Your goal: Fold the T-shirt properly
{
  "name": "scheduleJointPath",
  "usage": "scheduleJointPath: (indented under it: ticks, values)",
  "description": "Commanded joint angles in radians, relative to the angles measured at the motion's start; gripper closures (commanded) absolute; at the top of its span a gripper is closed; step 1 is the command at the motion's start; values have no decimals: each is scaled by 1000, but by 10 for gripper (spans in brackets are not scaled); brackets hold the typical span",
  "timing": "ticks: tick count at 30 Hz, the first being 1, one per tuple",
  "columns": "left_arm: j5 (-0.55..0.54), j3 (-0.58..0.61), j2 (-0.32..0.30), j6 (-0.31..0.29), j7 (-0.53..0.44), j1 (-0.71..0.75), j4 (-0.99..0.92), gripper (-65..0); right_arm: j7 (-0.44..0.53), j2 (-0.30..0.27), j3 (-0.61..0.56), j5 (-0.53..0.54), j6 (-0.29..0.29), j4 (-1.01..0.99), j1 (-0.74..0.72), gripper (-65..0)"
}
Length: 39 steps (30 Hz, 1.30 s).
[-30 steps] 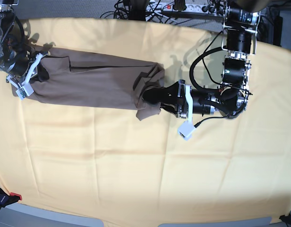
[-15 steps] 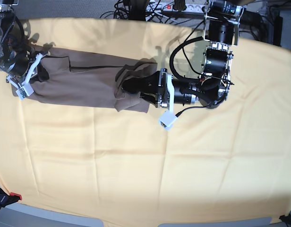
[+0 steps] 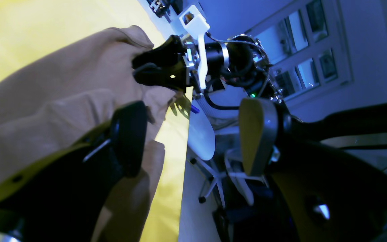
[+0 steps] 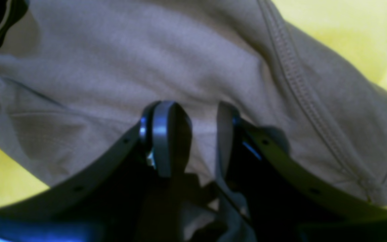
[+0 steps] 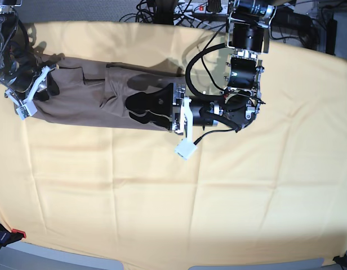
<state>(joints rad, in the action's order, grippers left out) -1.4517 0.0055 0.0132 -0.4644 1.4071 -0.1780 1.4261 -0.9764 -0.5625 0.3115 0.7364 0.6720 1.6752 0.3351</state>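
Base view shows us the left gripper raised over the middle of the T-shirt, its arm bent back on itself toward the far table edge, a white block hanging off its wrist. In the left wrist view its fingers stand spread wide, one black pad against the brown cloth and the other lifted clear in the air, so we read it as parted and gripping nothing. At the opposite end, the right gripper sits on the shirt's end near the table's edge; the right wrist view shows its two fingers parted with the cloth beyond them, letting go of the T-shirt.

We see the shirt as a long taupe band stretched across the far part of the yellow cloth, flat near the right gripper and folded over under the left one. A stitched hem runs diagonally past the right gripper's fingers.
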Motion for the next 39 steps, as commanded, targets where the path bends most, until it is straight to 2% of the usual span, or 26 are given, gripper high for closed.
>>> scheduleJointPath:
  ticks: [1, 3, 4, 9, 11, 12, 13, 14, 16, 17, 23, 27, 29, 34, 39]
  values:
    - [-32, -16, 6, -35, -11, -22, 20, -443, -10, -17, 5, -4, -3, 5, -3, -244]
    - [-32, -64, 6, -115, -11, -24, 20, -443, -11, -17, 5, 8, -3, 5, -12, -244]
    - [-32, -96, 6, -134, -11, -27, 20, -443, -11, -18, 6, 23, -3, 5, -20, -244]
    - [-32, -287, -15, -177, -11, -50, 20, -443, -13, -18, 53, 102, -3, 7, -108, -244]
    - [-32, -335, -45, -177, -11, -48, 20, -439, -15, -17, 91, 101, -3, 7, -149, -245]
    - [-32, -354, -65, -177, -11, -47, 20, -415, -19, -17, 113, 101, -3, 7, -168, -254]
    - [-32, -370, -82, -177, -11, -47, 20, -359, -24, -17, 137, 101, -10, 7, -184, -281]
    - [-32, -385, -100, -180, -11, -47, 20, -272, -28, -18, 162, 101, -24, 7, -197, -318]
    - [-30, -407, -138, -195, -11, -47, 20, -38, -35, -18, 220, 101, -50, 7, -217, -385]
    - [-19, -415, -159, -195, -11, -47, 20, 0, -43, -18, 255, 101, -65, 7, -219, -402]
    - [-16, -448, -315, -179, -11, -47, 20, 0, -121, -5, 441, 103, -153, 6, -162, -408]
    - [-17, -480, -404, -179, -11, -47, 20, 0, -120, 32, 504, 108, -169, -7, -84, -410]
    - [-21, -491, -437, -179, -11, -47, 20, 0, -121, 39, 508, 143, -168, -40, -61, -426]
    - [-23, -493, -500, -179, -11, -46, 20, 0, -137, 50, 507, 264, -123, -186, -58, -437]
    - [-24, -493, -529, -179, -11, -47, 20, 0, -221, 50, 505, 426, -39, -337, -58, -437]
